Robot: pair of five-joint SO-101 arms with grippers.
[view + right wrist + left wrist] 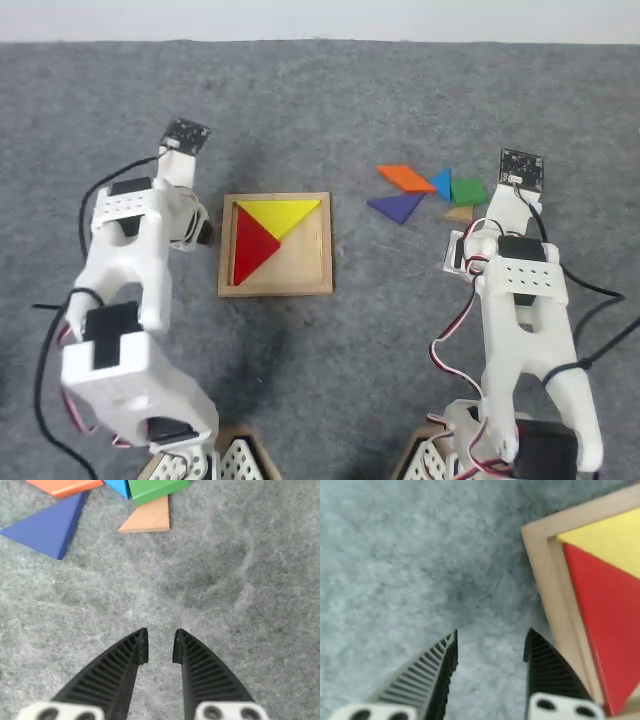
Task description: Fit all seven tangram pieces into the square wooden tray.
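The square wooden tray (326, 243) lies mid-table and holds a yellow triangle (281, 212) and a red triangle (250, 248). To its right lie an orange parallelogram (405, 177), a small blue triangle (441, 183), a green square (468, 190), a purple triangle (397, 206) and a tan triangle (460, 212). My left gripper (491, 647) hovers open over the carpet just outside the tray's left rim (540, 540), holding nothing. My right gripper (160, 645) is open by a narrow gap and empty, a short way nearer than the tan triangle (147, 519) and purple triangle (47, 527).
Grey carpet covers the whole table. The right half and lower part of the tray floor are bare wood. Both arm bases (330, 455) stand at the near edge, with cables trailing beside each arm.
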